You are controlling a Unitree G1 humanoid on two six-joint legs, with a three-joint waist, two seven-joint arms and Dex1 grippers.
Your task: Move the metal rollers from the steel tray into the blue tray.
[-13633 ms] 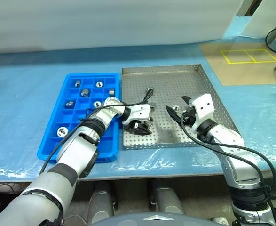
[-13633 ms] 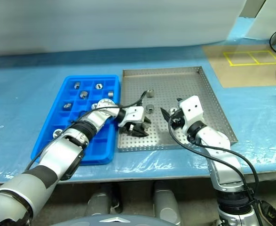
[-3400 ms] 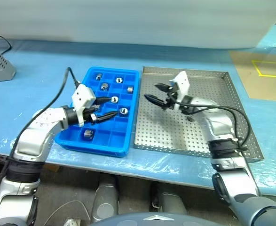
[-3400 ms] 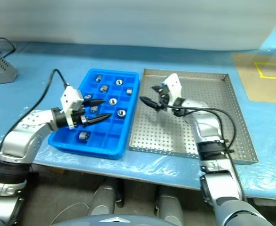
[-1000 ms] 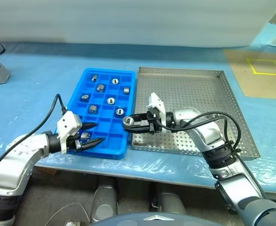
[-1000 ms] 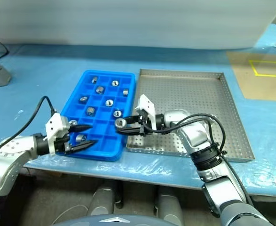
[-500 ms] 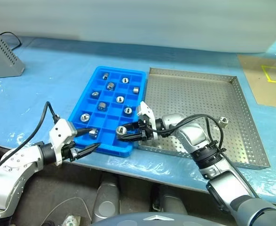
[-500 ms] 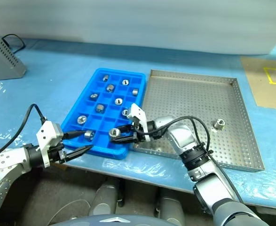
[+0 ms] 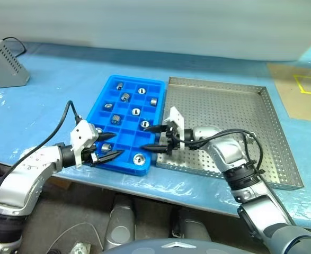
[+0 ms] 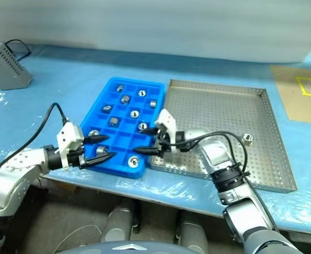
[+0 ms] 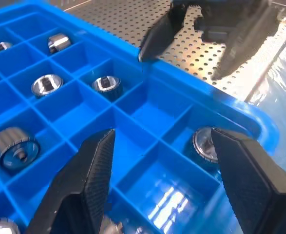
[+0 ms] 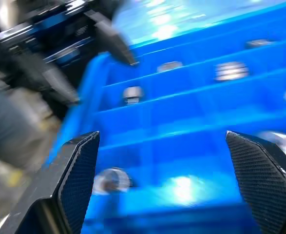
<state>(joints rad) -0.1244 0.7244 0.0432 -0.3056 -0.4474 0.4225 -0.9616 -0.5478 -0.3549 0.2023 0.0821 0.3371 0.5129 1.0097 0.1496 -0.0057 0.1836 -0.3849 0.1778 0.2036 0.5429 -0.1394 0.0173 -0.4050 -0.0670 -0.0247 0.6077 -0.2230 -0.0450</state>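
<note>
Resting side by side on a blue-covered table (image 9: 38,100), the blue tray (image 9: 105,103) and the steel tray (image 9: 272,159) are touching along their long edges. Metal rollers (image 9: 125,97) are lying in separate compartments of the blue tray; one roller (image 9: 139,158) is sitting in the near corner compartment, and a single roller (image 10: 246,139) is lying on the steel tray's perforated floor near its right rim. The right gripper (image 9: 154,138) is hovering over the trays' shared edge, fingers spread apart, holding nothing. The left gripper (image 9: 106,146) is poised at the blue tray's near edge, fingers likewise apart and carrying nothing.
</note>
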